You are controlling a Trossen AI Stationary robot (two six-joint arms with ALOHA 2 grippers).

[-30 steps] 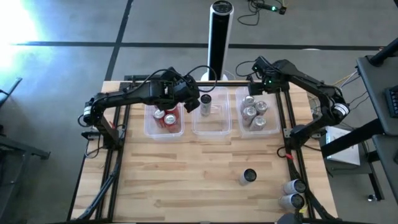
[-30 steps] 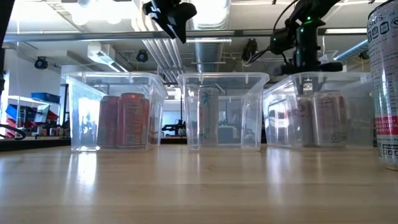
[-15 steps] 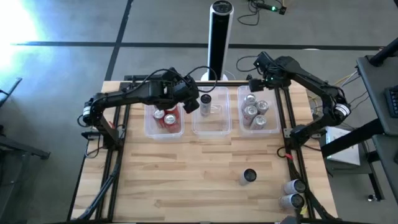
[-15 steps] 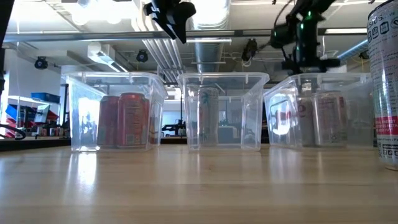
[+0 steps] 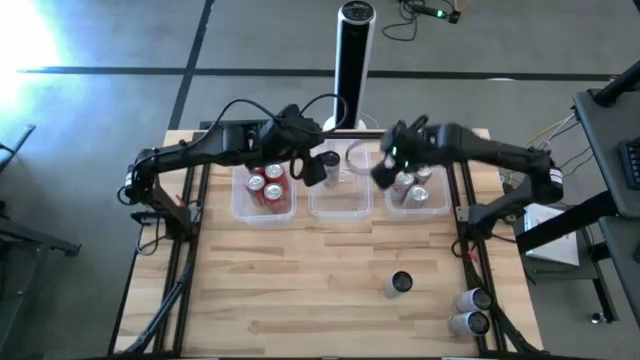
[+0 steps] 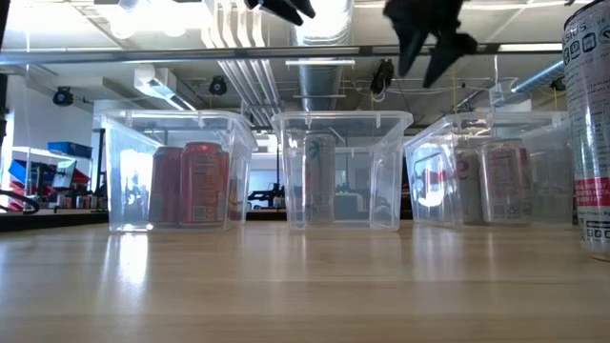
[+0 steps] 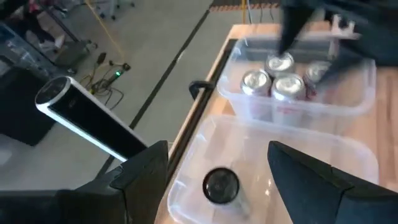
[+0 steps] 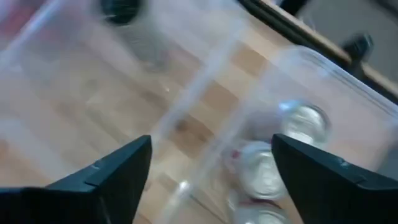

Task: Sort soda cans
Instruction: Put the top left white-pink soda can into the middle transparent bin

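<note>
Near the table's (image 5: pixel 300 280) front edge stand a black can (image 5: pixel 400 284) and two silver cans (image 5: pixel 471 310). Farther back, three clear tubs (image 5: pixel 338 190) hold the sorted cans (image 5: pixel 270 184), with both grippers above, left (image 5: pixel 312 167) and right (image 5: pixel 384 170), jaws wide, empty.

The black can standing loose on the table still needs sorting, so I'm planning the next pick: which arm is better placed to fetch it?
Probably the right. The black can stands on the table's right half, and the right pincer, open and empty, hangs nearer that side. The left pincer, also open, is above the middle tub.
</note>
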